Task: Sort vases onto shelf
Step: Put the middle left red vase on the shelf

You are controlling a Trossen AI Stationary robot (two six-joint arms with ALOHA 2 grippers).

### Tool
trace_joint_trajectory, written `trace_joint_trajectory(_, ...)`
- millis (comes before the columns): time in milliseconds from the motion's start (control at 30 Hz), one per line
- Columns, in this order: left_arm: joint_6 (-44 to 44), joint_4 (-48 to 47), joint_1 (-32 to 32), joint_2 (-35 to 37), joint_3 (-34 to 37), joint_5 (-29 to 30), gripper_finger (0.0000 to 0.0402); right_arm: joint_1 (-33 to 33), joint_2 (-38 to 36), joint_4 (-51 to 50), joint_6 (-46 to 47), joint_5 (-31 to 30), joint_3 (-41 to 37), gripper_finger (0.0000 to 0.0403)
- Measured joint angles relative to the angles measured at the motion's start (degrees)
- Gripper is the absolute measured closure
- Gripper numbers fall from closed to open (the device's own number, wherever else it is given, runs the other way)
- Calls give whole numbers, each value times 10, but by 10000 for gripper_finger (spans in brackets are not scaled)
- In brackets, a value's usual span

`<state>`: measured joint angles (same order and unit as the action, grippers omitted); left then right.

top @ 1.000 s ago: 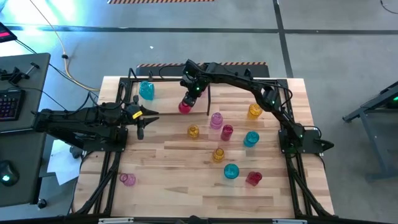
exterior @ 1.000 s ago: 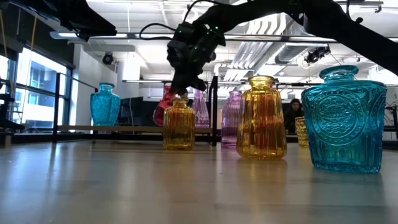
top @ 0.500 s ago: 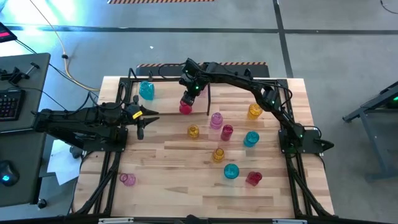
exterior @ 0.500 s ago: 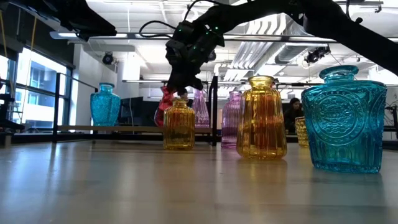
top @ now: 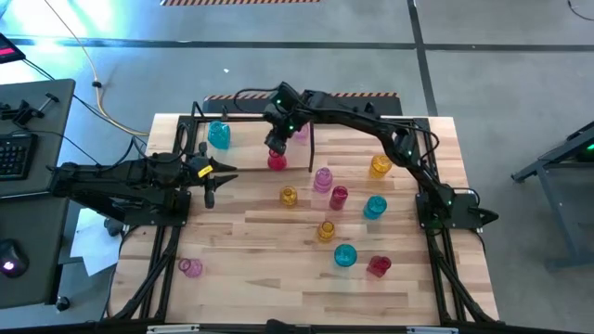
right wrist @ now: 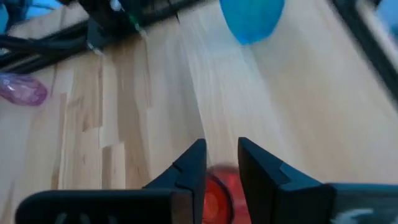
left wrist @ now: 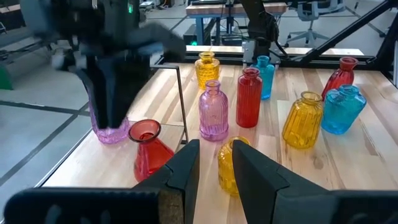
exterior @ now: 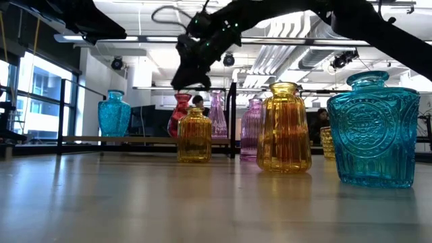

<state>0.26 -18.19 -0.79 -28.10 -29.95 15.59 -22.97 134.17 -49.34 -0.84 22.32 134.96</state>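
1. Right gripper (top: 276, 141) hangs over the back of the table, directly above the red vase (top: 277, 160). In the right wrist view the vase's red mouth (right wrist: 214, 194) sits below the gap between the two dark fingers (right wrist: 188, 168), which stand narrowly parted and do not clamp it.
2. Red vase stands upright at the shelf (top: 306, 125), left of the black centre post (exterior: 233, 120); its long axis is vertical.
3. A cyan vase (top: 218, 135) stands at the shelf's left end, a pink vase (left wrist: 109, 129) behind the red one.
4. Left gripper (top: 210, 190) waits raised at the table's left side; fingers narrowly apart, empty.
5. Judgement: red vase looks placed. The remaining vases, such as the amber vase (top: 289, 196), lie towards the front from the right gripper, which is nearer most of them.
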Motion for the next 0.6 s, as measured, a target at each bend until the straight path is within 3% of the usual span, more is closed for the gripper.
trace_joint_trajectory(300, 35, 26, 0, -16, 20, 0, 316, 30, -70, -3, -81, -109, 1, 349)
trace_joint_trajectory(500, 64, 143, 12, -109, 47, -5, 316, 41, -141, -3, -121, -185, 1, 396)
trace_joint_trajectory(600, 80, 190, 16, -161, 45, -8, 316, 41, -169, 0, -132, -206, 1, 399)
